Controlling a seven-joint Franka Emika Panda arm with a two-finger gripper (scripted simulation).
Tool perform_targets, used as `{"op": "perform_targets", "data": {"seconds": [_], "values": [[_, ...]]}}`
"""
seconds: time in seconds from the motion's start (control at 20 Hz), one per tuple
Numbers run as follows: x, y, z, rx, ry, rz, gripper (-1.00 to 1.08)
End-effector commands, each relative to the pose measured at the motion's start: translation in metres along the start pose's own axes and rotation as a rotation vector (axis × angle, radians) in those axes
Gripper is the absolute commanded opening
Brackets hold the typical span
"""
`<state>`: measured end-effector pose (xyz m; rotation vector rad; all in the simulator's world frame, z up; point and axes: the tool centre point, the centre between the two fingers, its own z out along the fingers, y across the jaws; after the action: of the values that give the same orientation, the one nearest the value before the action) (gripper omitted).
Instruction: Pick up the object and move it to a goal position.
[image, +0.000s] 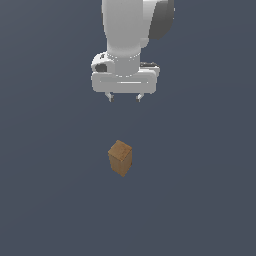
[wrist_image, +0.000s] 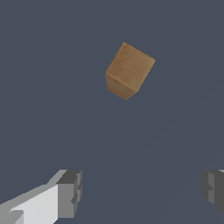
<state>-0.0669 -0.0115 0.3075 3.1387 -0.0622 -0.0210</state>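
The object, a small tan-brown wooden block (image: 120, 158), stands upright on the dark grey floor in the middle of the exterior view, turned so one corner faces the camera. It also shows in the wrist view (wrist_image: 128, 70). My white gripper (image: 125, 98) hangs above and behind the block, well apart from it, with its two short fingertips spread wide. In the wrist view the gripper (wrist_image: 142, 192) is open and empty, with one finger (wrist_image: 70, 192) and the other finger (wrist_image: 214, 188) far apart. Nothing is between them.
A flat dark grey surface (image: 50, 200) lies all around the block. The white arm (image: 130, 30) rises out of the exterior view's top edge. No goal marker shows.
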Motion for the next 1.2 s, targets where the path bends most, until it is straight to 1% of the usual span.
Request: {"op": "perform_targets", "data": {"seconds": [0.0, 0.15, 0.35, 0.45, 0.8, 1.15], "values": [[0.000, 0.000, 0.000, 0.000, 0.000, 0.000, 1.00], [0.001, -0.006, -0.002, -0.001, 0.007, -0.013, 1.00], [0.006, -0.028, -0.010, -0.006, 0.034, -0.061, 1.00], [0.007, -0.033, -0.012, -0.007, 0.040, -0.073, 1.00], [0.011, -0.031, -0.009, -0.005, 0.038, -0.055, 1.00], [0.031, -0.026, 0.004, 0.002, 0.034, 0.029, 1.00]]}}
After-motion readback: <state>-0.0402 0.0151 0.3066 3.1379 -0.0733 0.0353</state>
